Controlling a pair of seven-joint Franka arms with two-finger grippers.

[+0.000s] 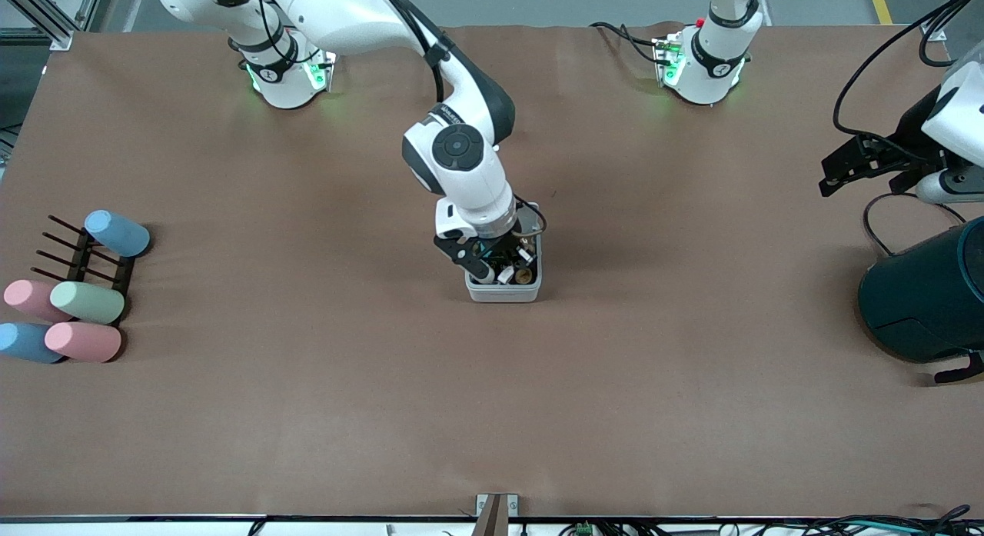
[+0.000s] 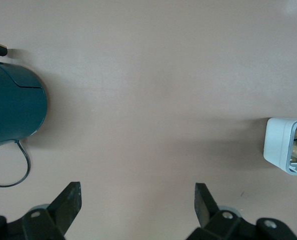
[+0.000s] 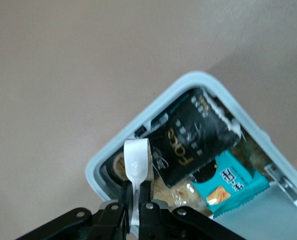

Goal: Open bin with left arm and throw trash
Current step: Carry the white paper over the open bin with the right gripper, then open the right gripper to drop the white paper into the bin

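Note:
The small light grey-blue container of trash stands open at the table's middle. My right gripper (image 1: 492, 271) hangs over its mouth, shut on a white plastic spoon (image 3: 137, 160), seen between the fingertips in the right wrist view (image 3: 135, 190). Inside the container (image 3: 138, 130) lie the crumpled black wrapper (image 3: 193, 135), a teal packet (image 3: 233, 182) and a dark ring (image 3: 111, 172). My left gripper (image 1: 834, 174) waits open and empty above the table at the left arm's end, beside the teal bin; its wrist view (image 2: 138, 195) shows bare table and the container (image 2: 277, 145) far off.
The large dark teal pedal bin with a thin wire handle lies at the left arm's end of the table and also shows in the left wrist view (image 2: 11, 107). Several pastel cylinders (image 1: 84, 301) and a black rack (image 1: 77, 251) lie at the right arm's end.

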